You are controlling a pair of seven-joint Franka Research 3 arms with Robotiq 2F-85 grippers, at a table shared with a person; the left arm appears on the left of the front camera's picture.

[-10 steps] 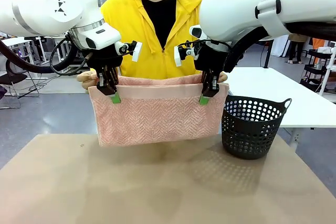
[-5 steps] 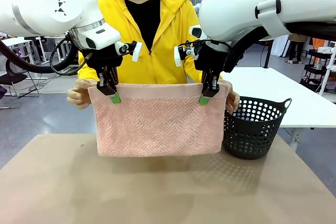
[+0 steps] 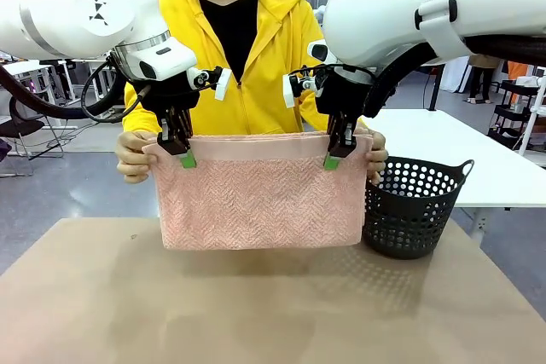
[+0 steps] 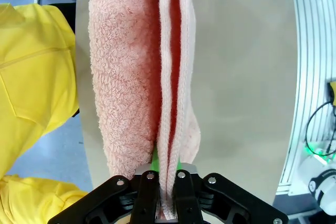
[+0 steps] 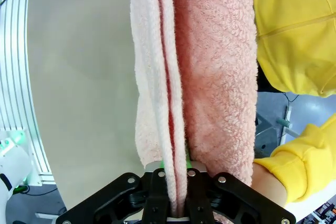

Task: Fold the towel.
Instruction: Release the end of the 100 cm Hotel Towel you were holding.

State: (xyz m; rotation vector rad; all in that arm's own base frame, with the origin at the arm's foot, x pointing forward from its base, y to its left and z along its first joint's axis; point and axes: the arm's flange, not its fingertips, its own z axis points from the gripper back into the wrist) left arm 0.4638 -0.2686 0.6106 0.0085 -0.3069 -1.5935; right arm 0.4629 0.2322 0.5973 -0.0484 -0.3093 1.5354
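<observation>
A pink towel (image 3: 256, 198) hangs doubled over above the table, its top edge stretched level between the two arms. My left gripper (image 3: 181, 151) is shut on the towel's upper left corner, and my right gripper (image 3: 336, 151) is shut on its upper right corner. The person's hands (image 3: 134, 156) hold the towel's two top ends just outside my grippers. In the left wrist view the towel (image 4: 152, 77) runs up from the closed fingers (image 4: 167, 195) in several layers. In the right wrist view the towel (image 5: 194, 72) rises the same way from the shut fingers (image 5: 176, 195).
A black perforated basket (image 3: 409, 206) stands on the brown table (image 3: 273, 304) at the right, close to the towel's lower right corner. A person in a yellow hoodie (image 3: 243, 66) stands directly behind the towel. A white table (image 3: 461, 155) lies at the far right.
The person's hands came out from behind the towel to its two top ends. The hanging layers evened out and the lower edge dropped slightly. My grippers kept their places.
</observation>
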